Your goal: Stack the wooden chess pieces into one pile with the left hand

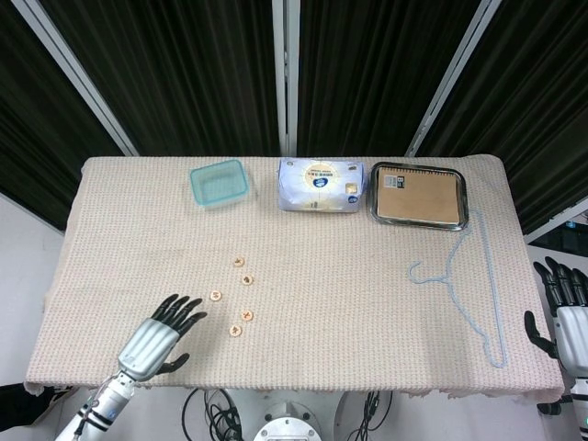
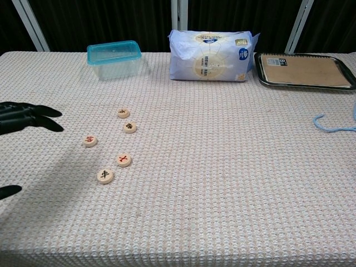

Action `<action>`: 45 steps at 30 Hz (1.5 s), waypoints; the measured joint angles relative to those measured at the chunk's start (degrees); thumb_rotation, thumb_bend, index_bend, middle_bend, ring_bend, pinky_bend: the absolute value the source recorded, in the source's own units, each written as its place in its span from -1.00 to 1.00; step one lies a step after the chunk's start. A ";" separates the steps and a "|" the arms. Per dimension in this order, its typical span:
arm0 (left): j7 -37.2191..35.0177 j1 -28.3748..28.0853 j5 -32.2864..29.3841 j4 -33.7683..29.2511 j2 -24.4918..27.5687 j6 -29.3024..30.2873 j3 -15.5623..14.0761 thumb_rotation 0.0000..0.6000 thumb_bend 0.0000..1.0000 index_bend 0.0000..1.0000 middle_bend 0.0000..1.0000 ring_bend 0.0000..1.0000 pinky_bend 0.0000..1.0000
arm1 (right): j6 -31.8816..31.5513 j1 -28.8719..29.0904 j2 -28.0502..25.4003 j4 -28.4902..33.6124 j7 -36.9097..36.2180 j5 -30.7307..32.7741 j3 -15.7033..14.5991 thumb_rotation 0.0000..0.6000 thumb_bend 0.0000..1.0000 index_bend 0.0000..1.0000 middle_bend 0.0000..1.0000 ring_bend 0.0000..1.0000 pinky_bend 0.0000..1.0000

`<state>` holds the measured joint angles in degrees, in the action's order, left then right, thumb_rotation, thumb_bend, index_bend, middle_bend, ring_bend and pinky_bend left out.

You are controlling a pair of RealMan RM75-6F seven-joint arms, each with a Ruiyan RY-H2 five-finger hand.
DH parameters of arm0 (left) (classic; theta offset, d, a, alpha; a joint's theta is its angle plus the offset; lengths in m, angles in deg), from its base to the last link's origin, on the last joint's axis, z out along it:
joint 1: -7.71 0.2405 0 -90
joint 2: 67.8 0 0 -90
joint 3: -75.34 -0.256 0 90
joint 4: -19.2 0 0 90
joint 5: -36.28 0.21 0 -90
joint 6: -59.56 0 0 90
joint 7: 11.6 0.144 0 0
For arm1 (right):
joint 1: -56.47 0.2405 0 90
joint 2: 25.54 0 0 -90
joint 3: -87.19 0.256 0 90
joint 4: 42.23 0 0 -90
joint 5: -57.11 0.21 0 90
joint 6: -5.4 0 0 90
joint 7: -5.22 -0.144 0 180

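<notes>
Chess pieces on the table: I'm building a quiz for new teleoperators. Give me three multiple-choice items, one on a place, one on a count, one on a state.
1. Where is the left hand?
A. over the table, left of the chess pieces
B. over the tray
C. on the tissue pack

2. How many chess pieces lie on the cloth?
A. three
B. five
C. seven

3. How do the pieces lie?
A. one pile
B. two piles
C. all apart, unstacked

Answers: 1 A, its fingers point toward the pieces. 2 B, five discs show in both views. 3 C, cloth shows between every disc.
</notes>
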<state>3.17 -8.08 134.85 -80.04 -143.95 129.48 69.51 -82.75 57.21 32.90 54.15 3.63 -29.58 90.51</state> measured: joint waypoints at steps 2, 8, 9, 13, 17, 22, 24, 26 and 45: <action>0.18 -0.83 -0.12 0.29 -0.74 -1.39 0.13 1.00 -0.47 -0.61 -0.92 -1.00 -1.00 | 0.20 0.09 0.07 0.03 0.24 0.10 0.02 1.00 -0.14 -1.00 -1.00 -1.00 -1.00; -0.07 -4.16 -2.72 0.84 -3.43 -6.90 1.72 1.00 -0.47 -0.57 -0.92 -1.00 -1.00 | 0.37 0.16 0.08 0.15 0.24 0.55 0.22 1.00 -0.14 -1.00 -1.00 -1.00 -1.00; -0.23 -4.78 -3.36 0.94 -3.93 -7.83 2.10 1.00 -0.47 -0.56 -0.92 -1.00 -1.00 | 0.24 0.09 0.03 0.12 0.03 0.54 0.24 1.00 -0.14 -1.00 -1.00 -1.00 -1.00; -1.23 -7.51 -5.51 2.00 -6.35 -10.70 3.93 1.00 -0.47 -0.51 -0.92 -1.00 -1.00 | 0.00 -0.07 -0.20 -0.09 -0.95 0.78 0.42 1.00 -0.14 -1.00 -1.00 -1.00 -1.00; -1.60 -9.15 -6.57 3.97 -8.29 -11.69 5.08 1.00 -0.47 -0.46 -0.92 -1.00 -1.00 | -0.17 -0.19 -0.52 -0.31 -2.07 1.01 0.63 1.00 -0.14 -1.00 -1.00 -1.00 -1.00; -2.02 -9.95 -8.16 6.09 -9.91 -12.41 5.39 1.00 -0.47 -0.40 -0.91 -1.00 -1.00 | -0.41 -0.36 -0.82 -0.56 -3.06 1.12 0.80 1.00 -0.14 -1.00 -1.00 -1.00 -1.00; -2.40 -10.18 -8.54 7.03 -10.56 -12.54 5.32 1.00 -0.47 -0.37 -0.91 -1.00 -1.00 | -0.53 -0.43 -0.86 -0.60 -3.22 1.09 0.82 1.00 -0.14 -1.00 -1.00 -1.00 -1.00; -2.90 -10.38 -8.76 7.93 -11.16 -12.52 5.20 1.00 -0.47 -0.33 -0.91 -1.00 -1.00 | -0.60 -0.46 -0.87 -0.63 -3.28 1.09 0.86 1.00 -0.14 -1.00 -1.00 -1.00 -1.00; -3.59 -12.20 -11.20 10.41 -12.99 -12.92 4.65 1.00 -0.36 -0.21 -0.91 -1.00 -1.00 | -0.48 -0.50 -0.85 -0.65 -3.26 1.16 0.95 1.00 -0.14 -1.00 -1.00 -1.00 -1.00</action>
<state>-0.42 -20.28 123.64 -69.63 -156.94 116.56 74.16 -83.23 56.72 32.05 53.51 0.38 -28.42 91.46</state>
